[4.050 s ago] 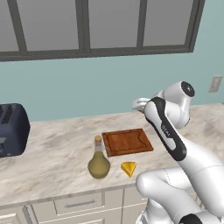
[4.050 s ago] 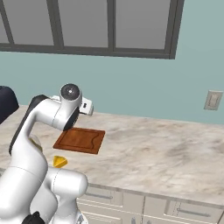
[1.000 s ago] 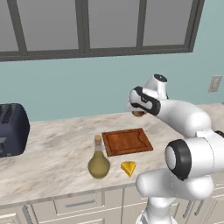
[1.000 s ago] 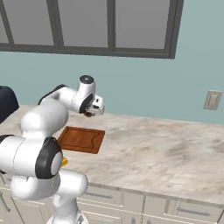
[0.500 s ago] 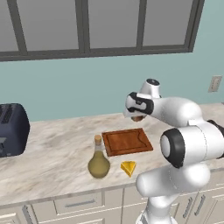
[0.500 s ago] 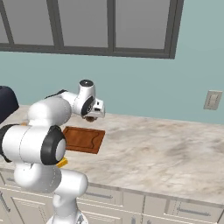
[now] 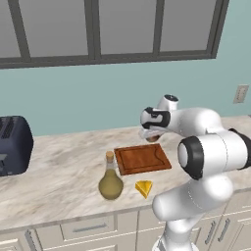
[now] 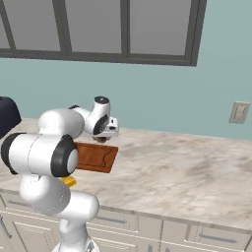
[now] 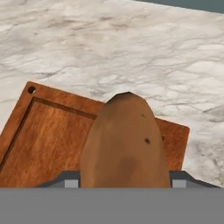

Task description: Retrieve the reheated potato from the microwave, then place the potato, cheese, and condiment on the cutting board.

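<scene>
**Potato held over the far edge of the cutting board**

The marbled bench runs under a teal wall and a row of dark-framed windows. At its 9 o'clock end in the left base view stands a dark blue toaster.

The cutting board lies flat on the bench, a reddish-brown wooden rectangle with a groove running just inside its edge and a small round hole in one corner, plain in the hand view. Its top is bare.

At 7 o'clock of the board, just off its near left corner, the condiment stands upright: an olive-tan bottle with a round belly, a narrow neck and a tan cork-like stopper. At 6 o'clock of the board, a little apart from it and beside the bottle, lies the cheese, a small yellow wedge.

The gripper hangs above the board's far edge, at about 12 o'clock of it, clamped on the potato. In the hand view the potato is a brown, elongated lump with a blunt rounded end and a few dark specks on its skin, sticking out between the two finger tips and clear of the board beneath. From the right base view the gripper sits over the board's back edge too.
</scene>
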